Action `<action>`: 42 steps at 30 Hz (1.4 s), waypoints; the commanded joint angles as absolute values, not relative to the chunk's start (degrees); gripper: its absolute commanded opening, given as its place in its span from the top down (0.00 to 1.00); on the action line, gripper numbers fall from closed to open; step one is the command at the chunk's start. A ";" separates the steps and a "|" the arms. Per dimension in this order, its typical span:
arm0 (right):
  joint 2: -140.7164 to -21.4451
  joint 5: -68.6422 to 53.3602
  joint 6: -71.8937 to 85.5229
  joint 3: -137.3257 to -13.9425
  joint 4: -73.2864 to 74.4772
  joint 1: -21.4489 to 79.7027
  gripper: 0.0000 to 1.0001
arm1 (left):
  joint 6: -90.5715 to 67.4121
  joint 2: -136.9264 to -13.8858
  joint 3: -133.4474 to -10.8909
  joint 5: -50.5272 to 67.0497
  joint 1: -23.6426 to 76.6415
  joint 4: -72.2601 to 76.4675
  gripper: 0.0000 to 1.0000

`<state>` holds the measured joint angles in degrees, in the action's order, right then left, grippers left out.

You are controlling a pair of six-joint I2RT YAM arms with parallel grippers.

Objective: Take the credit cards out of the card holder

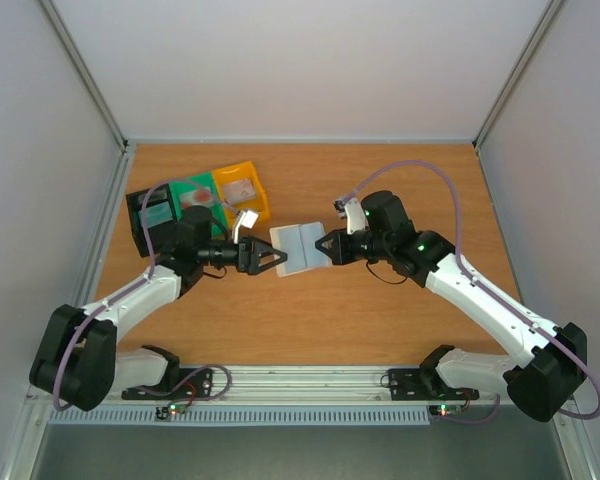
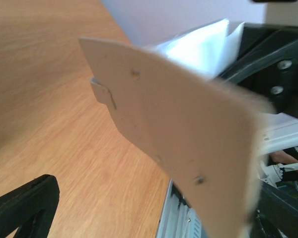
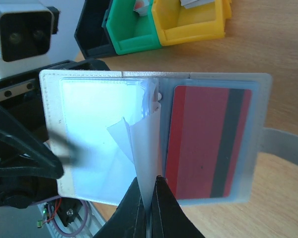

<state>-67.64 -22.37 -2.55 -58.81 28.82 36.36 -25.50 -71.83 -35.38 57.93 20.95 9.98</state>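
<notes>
Right wrist view: the card holder [image 3: 50, 129] is raised off the surface [image 1: 380, 320] and spread open between the two arms, with its pockets facing this camera. The red card [image 3: 203, 141] sits fully seated in the right pocket. The pale card [image 3: 97, 124] appears to fill the left pocket, though glare washes it out. The right end effector [image 3: 149, 198] is pressed together on a thin clear leaf at the centre fold and carries the holder. The left end effector [image 1: 278, 258] is spread, its tips at the holder's left edge; whether they touch cannot be told. The step in hand is judged to be presenting the opened holder for extraction, with neither card drawn yet. The next move likely calls for the left fingers to close on the holder's left edge, and for the right fingers to let go of the leaf. The loose curled leaf at the fold may get in the way, and the thin plastic may flex. A black bin [image 1: 145, 218], a green bin [image 1: 192, 192] and a yellow bin [image 1: 245, 185] stand behind the left arm, clear of the work.
</notes>
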 commanded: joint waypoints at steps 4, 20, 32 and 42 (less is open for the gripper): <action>-67.12 -24.02 -3.61 -60.05 26.66 36.20 0.99 | -31.68 -72.18 -33.53 61.52 24.16 29.23 0.15; -61.05 -34.48 -3.92 -48.89 14.61 34.05 0.54 | -22.75 -70.18 -31.63 55.89 25.44 37.28 1.00; -66.84 -39.87 -3.35 -51.40 0.62 37.48 0.36 | -19.97 -71.15 -31.63 52.26 28.30 42.11 1.00; -61.16 -34.14 -7.58 -52.88 10.59 38.01 0.34 | -18.56 -71.58 -30.49 52.46 28.74 44.11 1.00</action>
<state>-62.85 -33.78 -5.26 -50.63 8.43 37.74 -20.88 -71.83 -31.59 52.69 28.36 37.52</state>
